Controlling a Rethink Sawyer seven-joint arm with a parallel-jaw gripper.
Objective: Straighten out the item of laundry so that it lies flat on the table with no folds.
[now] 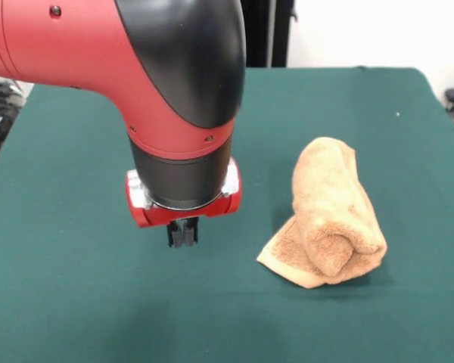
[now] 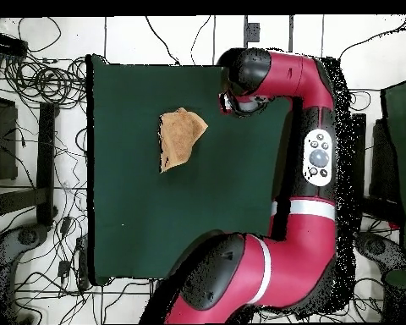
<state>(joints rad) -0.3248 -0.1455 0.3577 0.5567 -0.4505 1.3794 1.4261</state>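
Covering table [image 1: 76,302], dark green felt cloth

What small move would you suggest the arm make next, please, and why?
Probably shift the pincer sideways toward the towel, then lower it onto the flat corner that sticks out at the front. The towel lies rolled over itself on the table, and the pincer hangs beside it, apart from the cloth and holding nothing. That loose corner looks the easiest place to pull the roll open.
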